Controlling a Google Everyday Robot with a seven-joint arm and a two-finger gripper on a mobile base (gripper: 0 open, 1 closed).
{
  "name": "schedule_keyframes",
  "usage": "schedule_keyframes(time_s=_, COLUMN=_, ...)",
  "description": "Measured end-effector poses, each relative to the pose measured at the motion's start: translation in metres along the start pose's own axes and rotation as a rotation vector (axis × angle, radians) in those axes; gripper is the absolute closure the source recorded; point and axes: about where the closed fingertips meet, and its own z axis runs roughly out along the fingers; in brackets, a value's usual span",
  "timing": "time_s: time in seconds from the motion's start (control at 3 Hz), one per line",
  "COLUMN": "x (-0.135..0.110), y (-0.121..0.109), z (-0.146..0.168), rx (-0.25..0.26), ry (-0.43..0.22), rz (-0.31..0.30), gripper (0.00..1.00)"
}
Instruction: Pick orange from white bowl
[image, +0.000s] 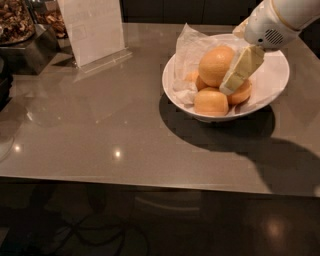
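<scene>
orange (215, 65): tops the pile, near the gripper (234, 82) | gripper: angled down beside it, likely to flank it; open | white bowl (172, 92): beneath gripper | crumpled paper (187, 50): beyond the orange

The big, round, pale orange (215, 64) lies highest in the shallow white bowl (278, 80) on the worktop (100, 130); the pincer (231, 82) is near its side.
</scene>
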Motion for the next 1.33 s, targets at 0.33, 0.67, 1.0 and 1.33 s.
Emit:
schedule_keyframes(time_s=0.33, x=0.001, y=-0.001, z=0.002, rx=-0.003, ry=-0.001, rz=0.002, gripper=0.0)
schedule_keyframes(time_s=0.67, x=0.0, y=0.001, z=0.014, rx=-0.016, ry=-0.036, rz=0.024, gripper=0.0)
schedule_keyframes(time_s=1.0, x=-0.006, y=0.001, z=0.032, rx=-0.039, ry=-0.072, rz=0.03, gripper=0.0)
schedule_keyframes(time_s=1.33, x=-0.01, y=0.001, z=0.044, rx=-0.048, ry=-0.094, rz=0.035, gripper=0.0)
